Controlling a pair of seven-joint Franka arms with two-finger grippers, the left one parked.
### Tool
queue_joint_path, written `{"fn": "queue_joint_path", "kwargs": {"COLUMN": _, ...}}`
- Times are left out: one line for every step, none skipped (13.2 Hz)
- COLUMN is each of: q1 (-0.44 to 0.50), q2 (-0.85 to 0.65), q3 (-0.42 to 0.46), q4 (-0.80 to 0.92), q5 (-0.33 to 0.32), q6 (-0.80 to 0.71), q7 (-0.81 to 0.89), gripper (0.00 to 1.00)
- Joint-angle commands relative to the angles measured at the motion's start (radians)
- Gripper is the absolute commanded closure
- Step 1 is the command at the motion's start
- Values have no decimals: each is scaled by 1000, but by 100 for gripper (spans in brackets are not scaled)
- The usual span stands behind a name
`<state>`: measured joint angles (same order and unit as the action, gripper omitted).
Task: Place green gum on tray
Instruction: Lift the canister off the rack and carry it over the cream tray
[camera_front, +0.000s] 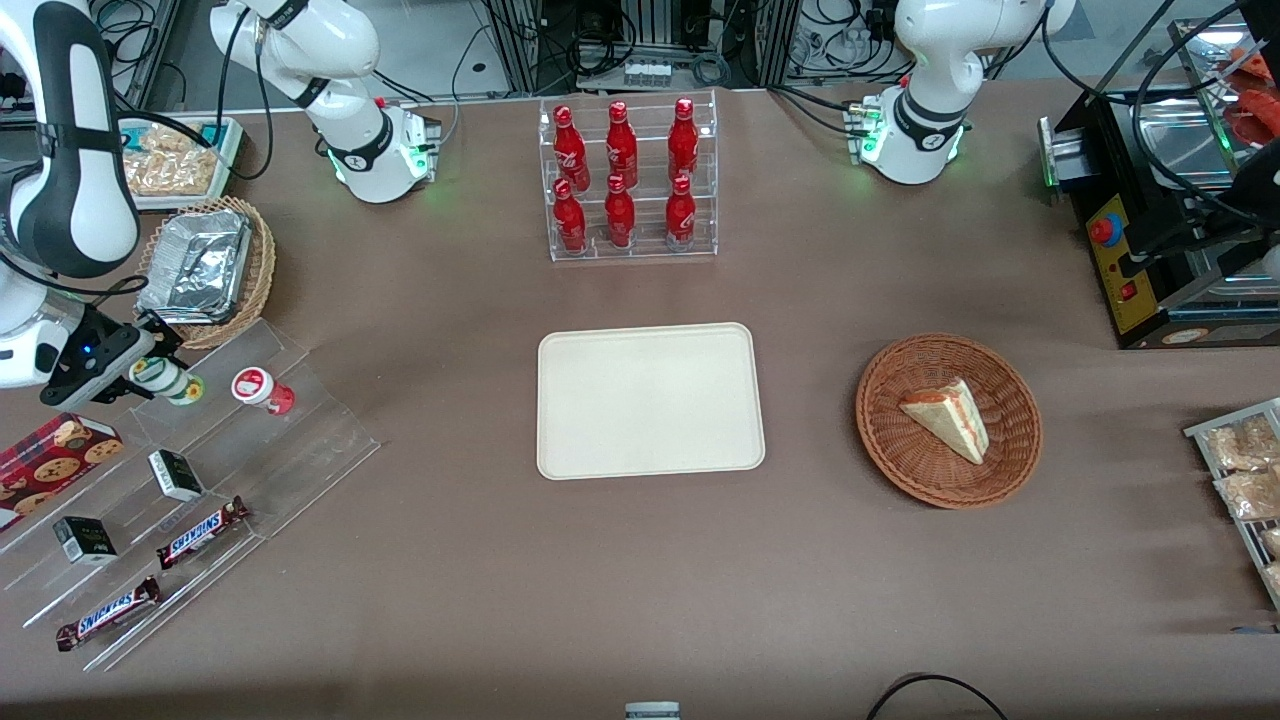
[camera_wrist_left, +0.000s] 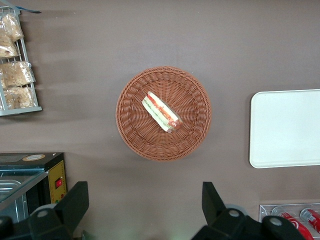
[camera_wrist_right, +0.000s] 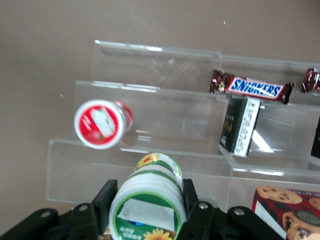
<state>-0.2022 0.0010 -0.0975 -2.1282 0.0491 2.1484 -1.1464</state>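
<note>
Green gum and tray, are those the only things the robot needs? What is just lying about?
Needed:
green gum, gripped between the jaws of the gripper at the clear shelf
tray, bare

Lying about:
red gum
Snickers bars
cola bottles
sandwich

The front view looks steeply down from high in front of the robots, taking in the whole table (camera_front: 420, 560). The left wrist view faces straight down from well above, over the wicker basket (camera_wrist_left: 131, 131) with part of the tray (camera_wrist_left: 285, 129) at its edge; the front view shares both. The right wrist view sits very close, looking past the end effector (camera_wrist_right: 148, 205), closed on the green gum (camera_wrist_right: 146, 207), to the clear stepped rack (camera_wrist_right: 165, 112), also in the front view
</note>
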Motion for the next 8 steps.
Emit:
{"fn": "queue_joint_path", "kwargs": {"q1": 73, "q2": 2, "q3": 4, "q4": 95, "q5": -35, "q6": -137, "q7": 147, "gripper": 100}}
{"fn": "queue_joint_path", "kwargs": {"q1": 105, "q2": 4, "q3": 5, "q4": 117, "q5": -35, "q6": -178, "q7": 210, "gripper": 100}}
{"fn": "queue_joint_path", "kwargs": {"q1": 142, "q2": 5, "q3": 5, "q4": 129, "q5": -35, "q6": -205, "q7": 276, "gripper": 100}}
{"fn": "queue_joint_path", "kwargs": {"q1": 180, "q2": 5, "q3": 5, "q4": 135, "q5": -32, "q6": -218, "q7": 359, "gripper": 100}}
{"fn": "queue_joint_path", "kwargs": {"q1": 223, "q2": 7, "q3": 7, "q4": 143, "q5": -31, "q6": -235, "q7": 452, "gripper": 100}}
{"fn": "queue_joint_path", "kwargs": {"q1": 269, "q2": 16, "q3": 7, "q4": 148, "q5": -29, "q6": -243, "q7": 537, "gripper": 100}}
{"fn": "queue_joint_path", "kwargs": {"q1": 320, "q2": 20, "q3": 7, "q4": 148, "q5": -25, "q6": -243, "q7": 632, "gripper": 100}}
{"fn": "queue_joint_path", "kwargs": {"q1": 370, "q2": 30, "q3": 7, "q4": 148, "q5": -21, "q6": -243, "q7": 730, "gripper": 100}}
